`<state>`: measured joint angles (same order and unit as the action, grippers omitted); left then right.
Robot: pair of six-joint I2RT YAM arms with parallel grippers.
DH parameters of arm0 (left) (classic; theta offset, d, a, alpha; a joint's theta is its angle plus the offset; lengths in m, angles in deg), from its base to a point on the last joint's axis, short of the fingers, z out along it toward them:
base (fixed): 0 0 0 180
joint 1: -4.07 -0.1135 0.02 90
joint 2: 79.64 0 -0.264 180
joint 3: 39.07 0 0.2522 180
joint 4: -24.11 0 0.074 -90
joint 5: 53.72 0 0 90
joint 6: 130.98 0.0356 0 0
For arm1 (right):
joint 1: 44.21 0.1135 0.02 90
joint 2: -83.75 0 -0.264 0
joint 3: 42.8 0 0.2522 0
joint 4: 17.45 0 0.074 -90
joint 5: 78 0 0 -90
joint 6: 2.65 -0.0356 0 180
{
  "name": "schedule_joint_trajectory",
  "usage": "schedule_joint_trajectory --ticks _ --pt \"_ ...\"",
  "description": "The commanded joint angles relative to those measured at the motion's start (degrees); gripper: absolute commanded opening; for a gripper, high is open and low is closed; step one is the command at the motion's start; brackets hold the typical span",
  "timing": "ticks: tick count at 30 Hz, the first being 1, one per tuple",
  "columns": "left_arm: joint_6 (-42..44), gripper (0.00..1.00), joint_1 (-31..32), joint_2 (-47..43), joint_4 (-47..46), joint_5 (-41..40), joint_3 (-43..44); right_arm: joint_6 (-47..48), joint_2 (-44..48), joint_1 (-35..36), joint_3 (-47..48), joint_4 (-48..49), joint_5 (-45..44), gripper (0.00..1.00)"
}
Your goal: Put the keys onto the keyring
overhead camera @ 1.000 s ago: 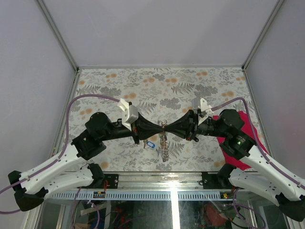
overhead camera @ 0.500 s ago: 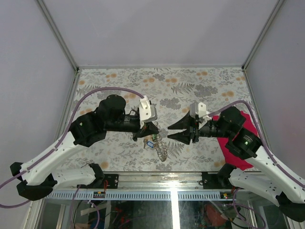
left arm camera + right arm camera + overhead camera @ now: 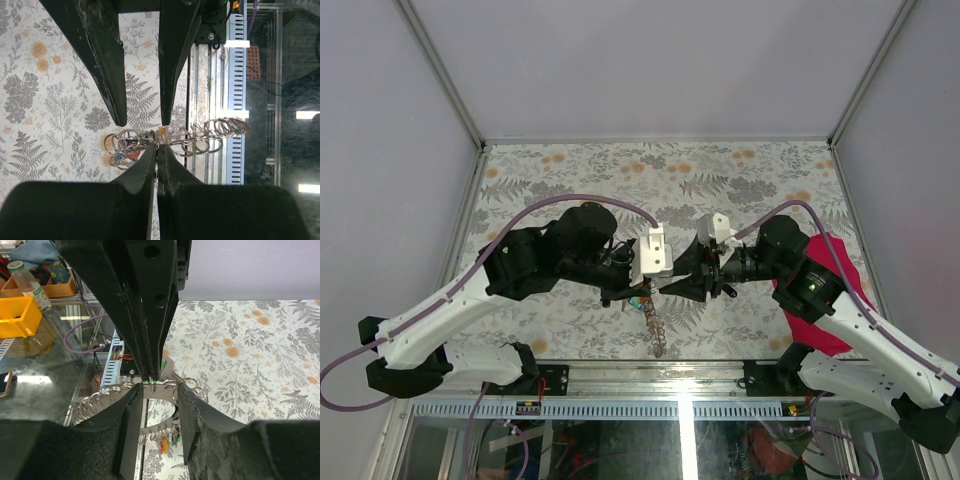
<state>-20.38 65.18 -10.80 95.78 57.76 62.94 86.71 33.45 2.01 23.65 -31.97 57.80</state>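
My left gripper is shut on the keyring, pinching it at the very fingertips well above the table. The ring's silvery chain hangs down toward the front edge. Several keys with coloured heads dangle under the ring, and a green head shows just behind it. My right gripper faces the left one, open. In the right wrist view the gripper has its fingers either side of the ring's band. I cannot tell whether they touch it.
A crimson cloth lies under the right arm at the table's right side. The metal rail and glass edge run along the front, just below the hanging chain. A yellow bin and a bottle sit off the table.
The right gripper let go and opened, so its fingers straddle the ring. The left arm swung right, turning its wrist while carrying the keyring.
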Motion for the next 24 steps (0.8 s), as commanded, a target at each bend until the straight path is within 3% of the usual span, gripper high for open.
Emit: schedule_joint_trajectory --ticks 1,24 --pt "1.34 0.00 0.43 -0.90 -0.43 -1.92 3.23 -1.08 -1.53 -0.16 0.14 3.91 4.25 0.40" --pt "1.11 0.00 0.53 -1.82 -3.50 -3.01 2.01 -3.97 -6.72 -0.08 -0.46 7.96 5.88 0.27"
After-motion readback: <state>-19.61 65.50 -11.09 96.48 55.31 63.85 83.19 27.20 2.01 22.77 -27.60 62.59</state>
